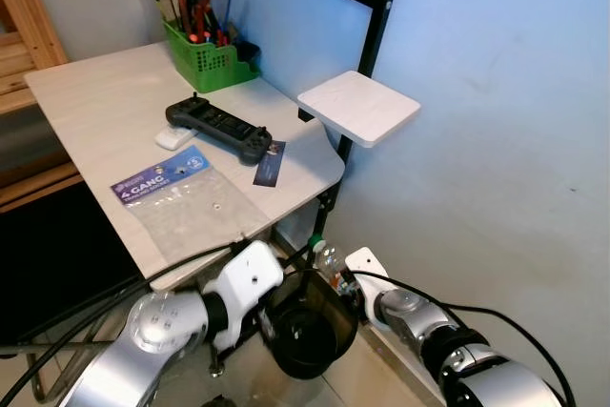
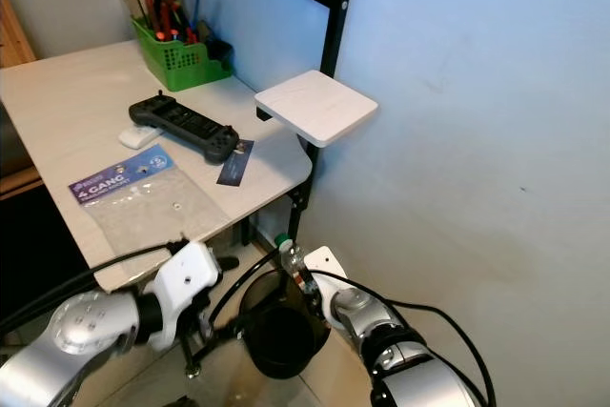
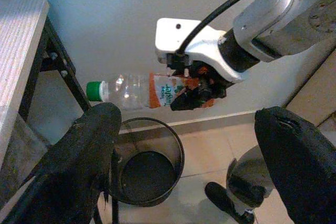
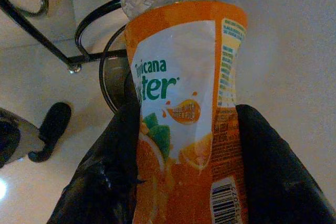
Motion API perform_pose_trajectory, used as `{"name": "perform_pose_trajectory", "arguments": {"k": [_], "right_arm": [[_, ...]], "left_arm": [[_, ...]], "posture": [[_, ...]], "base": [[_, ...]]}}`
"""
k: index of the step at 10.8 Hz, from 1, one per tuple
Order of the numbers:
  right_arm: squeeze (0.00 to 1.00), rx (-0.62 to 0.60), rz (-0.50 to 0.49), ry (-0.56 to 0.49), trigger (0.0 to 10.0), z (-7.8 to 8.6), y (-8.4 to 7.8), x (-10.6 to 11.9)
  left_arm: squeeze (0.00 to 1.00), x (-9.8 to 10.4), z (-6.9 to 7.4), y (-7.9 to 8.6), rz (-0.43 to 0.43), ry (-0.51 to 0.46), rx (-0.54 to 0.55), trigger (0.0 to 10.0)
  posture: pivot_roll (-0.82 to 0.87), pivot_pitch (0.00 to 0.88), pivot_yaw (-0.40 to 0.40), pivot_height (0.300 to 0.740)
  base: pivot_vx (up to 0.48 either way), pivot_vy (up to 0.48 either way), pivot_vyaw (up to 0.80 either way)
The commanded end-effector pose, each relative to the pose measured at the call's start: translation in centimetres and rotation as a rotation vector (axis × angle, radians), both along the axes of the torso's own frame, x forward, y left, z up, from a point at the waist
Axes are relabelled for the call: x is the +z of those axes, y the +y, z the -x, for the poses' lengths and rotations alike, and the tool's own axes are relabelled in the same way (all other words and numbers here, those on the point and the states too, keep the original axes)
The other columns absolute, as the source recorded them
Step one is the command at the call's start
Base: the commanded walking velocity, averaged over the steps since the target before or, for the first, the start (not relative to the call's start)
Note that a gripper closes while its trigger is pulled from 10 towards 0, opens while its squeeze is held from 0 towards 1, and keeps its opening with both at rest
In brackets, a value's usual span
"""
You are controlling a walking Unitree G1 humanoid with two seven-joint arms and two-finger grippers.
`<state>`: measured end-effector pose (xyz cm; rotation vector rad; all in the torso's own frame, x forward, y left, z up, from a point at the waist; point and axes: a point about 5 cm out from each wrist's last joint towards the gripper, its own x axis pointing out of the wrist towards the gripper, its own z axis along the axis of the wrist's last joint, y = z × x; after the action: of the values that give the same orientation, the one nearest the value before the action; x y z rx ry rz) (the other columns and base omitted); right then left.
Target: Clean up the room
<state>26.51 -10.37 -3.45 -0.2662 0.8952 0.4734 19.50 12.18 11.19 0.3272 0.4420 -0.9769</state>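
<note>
An empty Tropicana bottle (image 3: 149, 91) is pinched by the right gripper (image 3: 197, 92) above the black wastebasket (image 3: 149, 163); release is judged next. The left gripper (image 3: 189, 156) is spread.

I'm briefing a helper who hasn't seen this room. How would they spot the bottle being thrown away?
Start at the pale wooden desk against the blue wall and look down past its near corner to the black wire bin on the tiled floor. Above the bin's rim, the right gripper holds the bottle sideways. It is clear plastic with a green cap and an orange label, unlike anything on the desk.
</note>
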Motion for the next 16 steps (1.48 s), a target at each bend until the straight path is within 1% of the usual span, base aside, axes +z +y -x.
{"name": "perform_pose_trajectory", "arguments": {"k": [1, 3, 5, 6, 7, 8, 11, 14, 16], "right_arm": [[0.0, -0.048, -0.036, -0.001, 10.0, 0.0, 0.1, 0.0], [0.0, -0.081, -0.081, -0.008, 10.0, 0.2, 1.0, -0.1], [0.0, -0.097, -0.1, -0.005, 10.0, 0.5, 1.7, -0.2], [0.0, -0.109, -0.131, 0.005, 10.0, 0.6, 2.4, -0.2], [0.13, -0.109, -0.146, 0.011, 10.0, 0.8, 2.8, -0.2], [1.0, -0.109, -0.168, 0.022, 10.0, 0.9, 3.5, -0.2], [1.0, -0.121, -0.217, 0.063, 10.0, 1.3, 4.3, -0.3], [1.0, -0.134, -0.241, 0.099, 10.0, 1.8, 4.3, -0.6], [1.0, -0.145, -0.243, 0.105, 10.0, 1.8, 4.1, -0.7]], "left_arm": [[0.0, 0.4, 0.5, -0.2, 0.002, -0.006, -0.004, 10.0], [0.0, 0.5, 1.2, -0.3, 0.002, 0.004, -0.006, 10.0], [0.0, 0.4, 1.6, -0.5, -0.002, 0.014, -0.005, 10.0], [0.0, 0.4, 1.8, -0.5, -0.003, 0.018, -0.003, 10.0], [0.0, 0.4, 1.9, -0.5, -0.005, 0.021, -0.001, 10.0], [0.0, 0.3, 2.0, -0.4, -0.012, 0.028, 0.002, 10.0], [0.0, 0.3, 2.1, -0.3, -0.022, 0.032, 0.004, 10.0], [0.0, 0.3, 2.1, -0.3, -0.024, 0.033, 0.007, 10.0], [0.0, 0.2, 2.1, -0.2, -0.025, 0.034, 0.009, 10.0]], "posture": [[0.14, 0.029, -0.103, 0.74], [0.14, 0.05, -0.099, 0.74], [0.14, 0.055, -0.102, 0.74], [0.14, 0.054, -0.108, 0.74], [0.14, 0.055, -0.11, 0.74], [0.15, 0.055, -0.113, 0.74], [0.15, 0.054, -0.115, 0.74], [0.15, 0.053, -0.118, 0.74], [0.15, 0.049, -0.117, 0.74]], "base": [[0.0, 0.0, 0.0], [0.0, 0.0, 0.0], [0.0, 0.0, 0.0], [0.0, 0.0, 0.0], [0.0, 0.0, 0.0], [0.0, 0.0, 0.0], [0.0, 0.0, 0.0], [0.0, 0.0, 0.0], [0.0, 0.0, 0.0]]}}
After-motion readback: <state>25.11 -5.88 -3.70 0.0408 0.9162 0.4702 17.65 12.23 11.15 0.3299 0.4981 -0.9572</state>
